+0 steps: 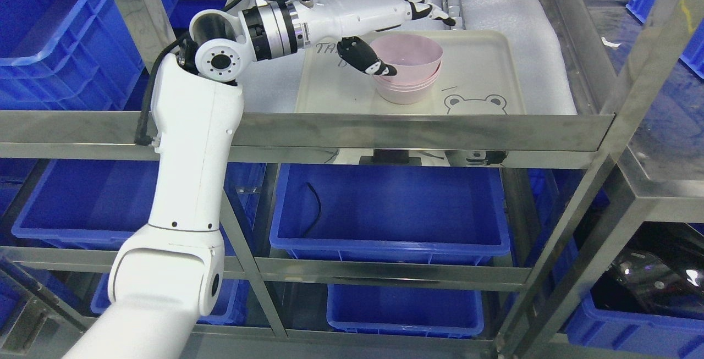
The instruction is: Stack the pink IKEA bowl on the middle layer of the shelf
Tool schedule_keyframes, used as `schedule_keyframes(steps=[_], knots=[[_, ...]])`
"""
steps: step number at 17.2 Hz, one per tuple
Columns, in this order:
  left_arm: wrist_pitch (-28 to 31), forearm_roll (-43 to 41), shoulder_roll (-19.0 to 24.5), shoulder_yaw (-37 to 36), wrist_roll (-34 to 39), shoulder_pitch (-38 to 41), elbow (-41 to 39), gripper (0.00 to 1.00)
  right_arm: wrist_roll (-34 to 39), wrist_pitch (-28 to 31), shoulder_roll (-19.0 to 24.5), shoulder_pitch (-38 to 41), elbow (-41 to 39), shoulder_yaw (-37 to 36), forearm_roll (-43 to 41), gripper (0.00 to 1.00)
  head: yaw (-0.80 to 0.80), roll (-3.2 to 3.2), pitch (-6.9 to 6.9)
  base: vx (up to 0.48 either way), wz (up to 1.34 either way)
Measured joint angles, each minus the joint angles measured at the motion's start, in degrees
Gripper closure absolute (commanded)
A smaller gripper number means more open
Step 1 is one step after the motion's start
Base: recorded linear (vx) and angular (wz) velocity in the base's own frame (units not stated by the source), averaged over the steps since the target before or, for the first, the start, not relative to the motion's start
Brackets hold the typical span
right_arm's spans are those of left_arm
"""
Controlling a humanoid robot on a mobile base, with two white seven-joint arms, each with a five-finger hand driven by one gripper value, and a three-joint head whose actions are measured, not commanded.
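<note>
A stack of pink bowls (408, 89) stands on a cream tray (484, 67) with a bear print, on the steel shelf layer. The top pink bowl (418, 58) sits slightly tilted in the stack. My left hand (416, 43) reaches in from the left over this bowl. Its fingers (426, 10) stretch straight out behind the far rim, and the black thumb (366, 56) rests by the near left rim. The hand is spread open and does not clasp the bowl. The right arm is out of sight.
The steel front rail (418, 131) of the shelf runs just below the tray, with slanted uprights (632, 78) at the right and one (132, 7) at the left. White foam (544, 73) lines the layer. Blue bins (390, 210) fill the lower layers and both sides.
</note>
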Motion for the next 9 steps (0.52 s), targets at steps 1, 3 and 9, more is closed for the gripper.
schedule_keyframes(steps=[1,3,9], knots=[[0.06,4.0,-0.12,-1.08,0.02,1.53,-0.81,0.17,0.0,0.0,0.0,0.0,0.0,0.0,0.0,0.0,0.0,0.0,0.0,0.007,0.02],[0.08,9.43,-0.34,-3.73,0.28,5.1,-2.53,0.17,0.09,0.0,0.0,0.0,0.0,0.0,0.0,0.0,0.0,0.0,0.0,0.002,0.02],[-1.29,16.4,-0.78,-14.15,1.64,19.5,-6.92,0.16,0.23,0.0,0.0,0.03,0.0,0.0,0.0,0.0,0.0,0.0,0.0,-0.006,0.01]])
